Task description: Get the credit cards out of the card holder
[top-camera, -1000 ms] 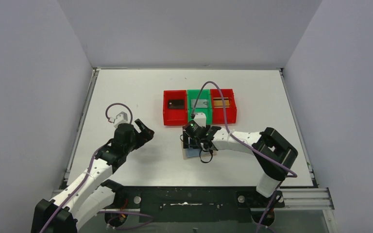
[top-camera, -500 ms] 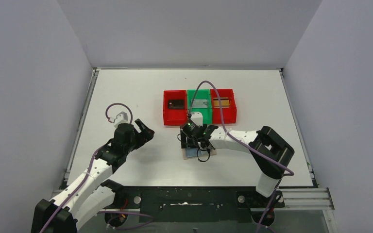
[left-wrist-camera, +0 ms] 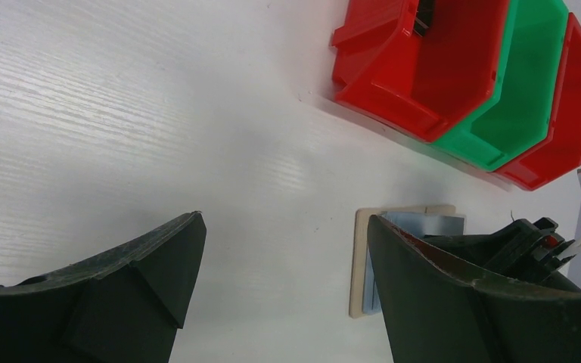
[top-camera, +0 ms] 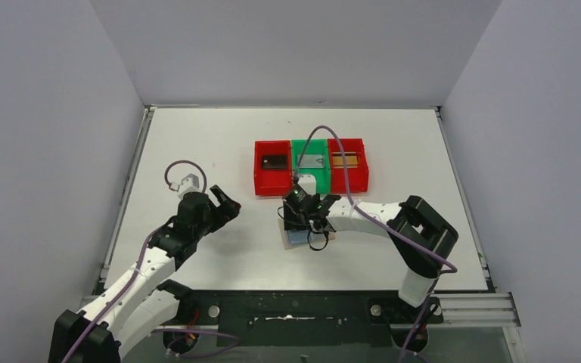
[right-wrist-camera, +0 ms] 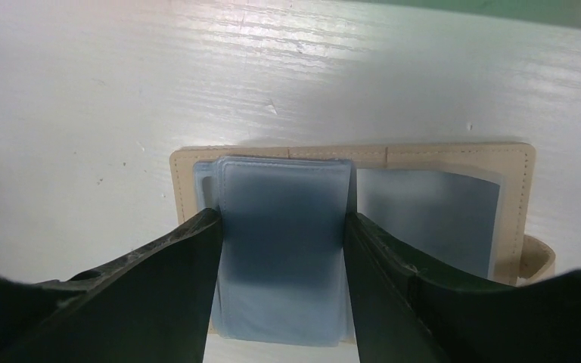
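The beige card holder lies open on the table, its light blue sleeves facing up. My right gripper hangs low over it, its fingers closed on the side edges of the left sleeve stack. A dark shade shows in that sleeve; whether a card is inside I cannot tell. From above, the right gripper covers most of the card holder. A dark card, a silver-grey card and a gold-brown card lie in the bins. My left gripper stands open and empty, left of the holder.
Three joined bins sit behind the holder: red bin, green bin and red bin. The left wrist view shows the card holder past my right fingertip and the red bin further off. The holder's snap tab sticks out on its right.
My right gripper has shifted slightly left and further over the card holder. The left arm has stayed still.
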